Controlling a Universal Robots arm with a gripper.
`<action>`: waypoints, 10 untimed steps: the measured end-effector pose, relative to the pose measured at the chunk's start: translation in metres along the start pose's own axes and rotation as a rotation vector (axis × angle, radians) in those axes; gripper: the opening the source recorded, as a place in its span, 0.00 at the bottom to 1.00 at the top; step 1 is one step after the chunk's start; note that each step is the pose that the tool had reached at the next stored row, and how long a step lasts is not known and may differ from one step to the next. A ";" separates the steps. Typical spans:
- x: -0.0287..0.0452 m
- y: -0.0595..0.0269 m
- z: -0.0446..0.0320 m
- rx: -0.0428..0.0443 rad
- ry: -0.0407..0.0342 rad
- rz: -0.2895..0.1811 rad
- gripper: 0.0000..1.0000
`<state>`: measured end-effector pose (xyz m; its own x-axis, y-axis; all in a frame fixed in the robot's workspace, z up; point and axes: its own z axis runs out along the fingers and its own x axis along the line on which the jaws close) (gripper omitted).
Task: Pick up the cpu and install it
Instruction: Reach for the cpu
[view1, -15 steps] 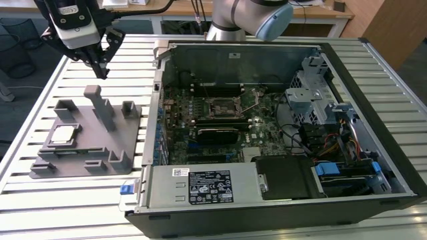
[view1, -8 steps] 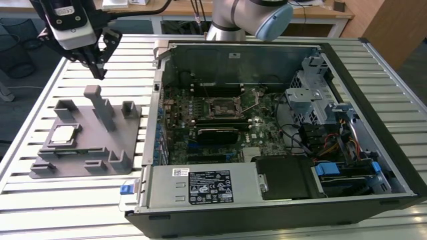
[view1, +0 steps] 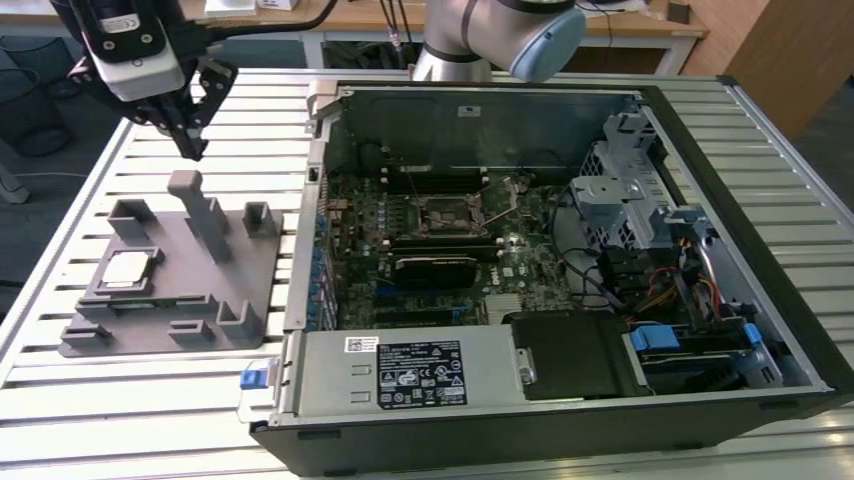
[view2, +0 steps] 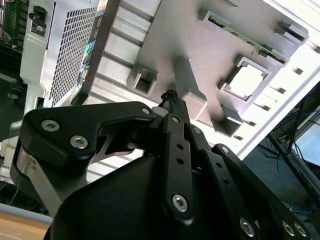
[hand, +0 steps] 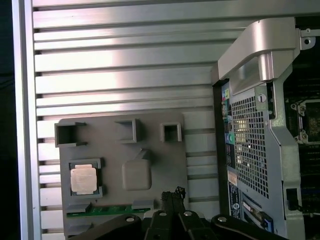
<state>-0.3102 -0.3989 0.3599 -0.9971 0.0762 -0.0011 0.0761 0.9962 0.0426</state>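
Grey plastic holder tray (view1: 147, 335) sits on the slatted aluminium bench (view1: 134, 410) at the exterior view's left, just beside the open black computer case (view1: 534, 440). The small flat square cpu with silvery-white top (view1: 127, 270) lies flat in a square recess of the tray. Black jaws hang above the tray's tall upright post (view1: 187, 190), tips clenched together with nothing between them, apart from the cpu. Inside the case, the black-framed square motherboard socket (view1: 445, 212) sits near the middle of the green board, well apart from the tray.

Second wrist view: the jaws run out from the black linkage with the tips closed on nothing, over the holder tray (view2: 210, 45). The cpu (view2: 246, 81) is seated in its recess, off to one side of the tips and not touched. Bench slats (view2: 125, 50) and the case's perforated metal wall (view2: 70, 50) lie beside the tray.

First wrist view: the cpu (hand: 83, 180) is in its dark-rimmed recess of the tray (hand: 107, 150), with a green strip (hand: 105, 210) slotted just beside it. The jaw tips are together at the tray's edge, holding nothing. Bench (hand: 125, 65) and case wall (hand: 250, 145) are alongside.
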 end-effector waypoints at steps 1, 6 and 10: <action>0.0007 0.0000 0.0001 0.0000 0.0002 0.000 0.11; 0.0041 -0.0003 0.0009 0.0001 0.0010 0.000 0.11; 0.0070 -0.0006 0.0015 0.0001 0.0016 0.000 0.11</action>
<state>-0.3172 -0.3989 0.3584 -0.9971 0.0763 0.0005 0.0762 0.9962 0.0425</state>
